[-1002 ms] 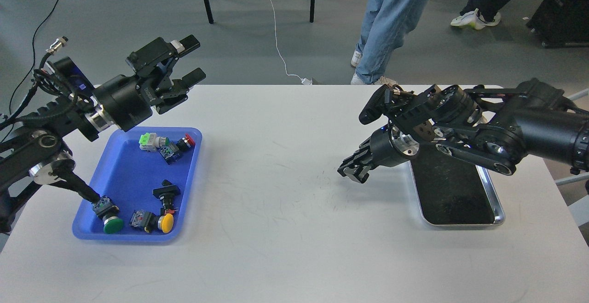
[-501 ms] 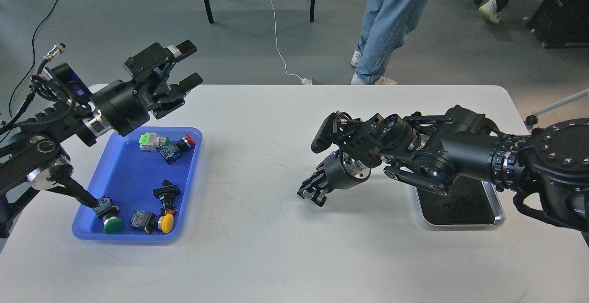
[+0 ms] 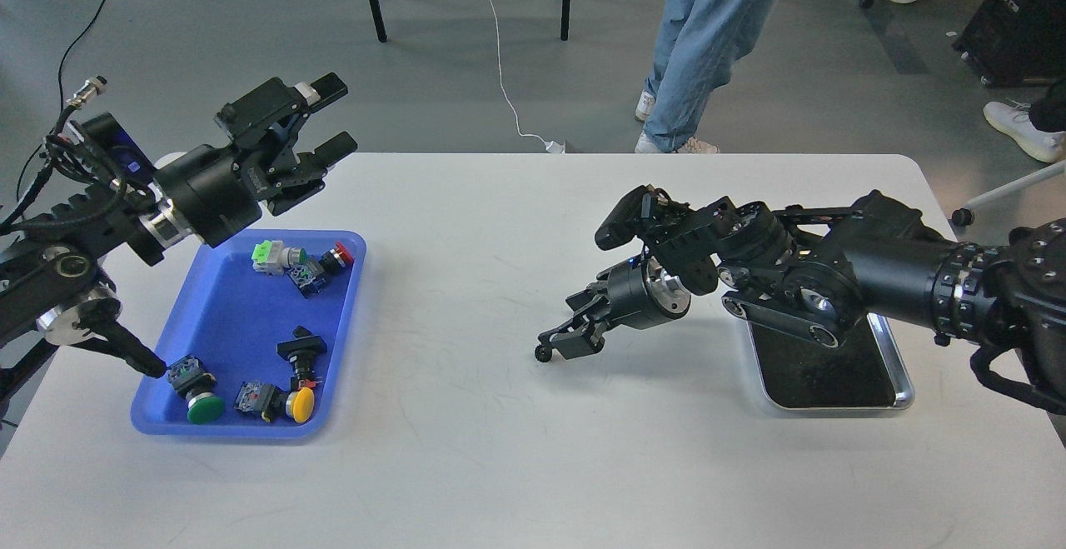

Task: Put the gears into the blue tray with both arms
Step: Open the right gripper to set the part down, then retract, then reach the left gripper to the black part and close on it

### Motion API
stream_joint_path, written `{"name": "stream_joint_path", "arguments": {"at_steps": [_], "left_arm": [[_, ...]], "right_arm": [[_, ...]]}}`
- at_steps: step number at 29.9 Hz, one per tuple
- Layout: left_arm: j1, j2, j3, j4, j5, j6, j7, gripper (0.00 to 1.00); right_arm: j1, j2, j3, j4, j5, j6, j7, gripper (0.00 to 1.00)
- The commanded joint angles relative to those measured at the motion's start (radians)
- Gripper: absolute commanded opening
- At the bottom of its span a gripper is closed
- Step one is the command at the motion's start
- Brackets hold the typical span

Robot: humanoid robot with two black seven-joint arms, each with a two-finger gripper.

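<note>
1. Nearest us, the blue tray [image 3: 225, 316] sits on the left of the white table [image 3: 500, 449]. Along its front edge lie a green-capped switch [image 3: 200, 403] and a yellow-capped switch [image 3: 296, 403], with a black flat-headed switch [image 3: 300, 345] just behind.
2. On the right, the silver-rimmed metal tray [image 3: 899, 382] with black inside is partly covered by our right arm.
3. Our right gripper [image 3: 562, 347] hangs low over the table's middle, well apart from both trays. A gear [image 3: 543, 355], tiny, black and round, sits at the fingertips; we read it as pinched there.
4. Toward the blue tray's far end lie a light-green switch [image 3: 268, 255] and a red-capped one [image 3: 337, 256].
5. Our left gripper [image 3: 325, 120] is raised above the tray's far edge, fingers spread wide, nothing between them.
</note>
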Motion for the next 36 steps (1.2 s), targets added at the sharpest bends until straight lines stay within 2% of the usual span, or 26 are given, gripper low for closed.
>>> {"name": "stream_joint_path", "arguments": {"at_steps": [1,6,9,13,16,21,26,36], "left_arm": [[0.0,0.003,0.006,-0.019,0.07,0.002,0.0,0.98],[0.0,-0.023,0.012,-0.08,0.353,0.002,0.0,0.98],[-0.002,-0.061,0.037,-0.123,0.546,0.0,0.0,0.98],[-0.038,-0.08,0.129,-0.165,0.855,0.0,0.0,0.98],[-0.1,-0.164,0.205,-0.148,1.088,0.008,0.0,0.98],[-0.153,-0.251,0.304,-0.081,1.385,0.011,0.0,0.98],[-0.222,-0.342,0.349,0.007,1.385,0.014,0.0,0.96],[-0.347,-0.54,0.504,0.284,1.385,0.061,0.0,0.87]], "right_arm": [[-0.018,-0.122,0.085,0.042,0.16,0.003,0.0,0.96],[-0.169,-0.245,0.244,0.082,0.553,0.003,0.0,0.97],[-0.303,-0.264,0.38,0.076,0.734,0.0,0.0,0.97],[-0.49,-0.264,0.603,0.077,0.849,-0.003,0.0,0.97],[-0.611,-0.264,0.746,0.077,0.917,0.003,0.0,0.97],[-0.708,-0.279,0.846,0.08,1.094,0.052,0.0,0.97],[-0.717,-0.314,0.847,0.079,1.27,0.112,0.0,0.97],[-0.725,-0.344,0.849,0.083,1.273,0.114,0.0,0.97]]}}
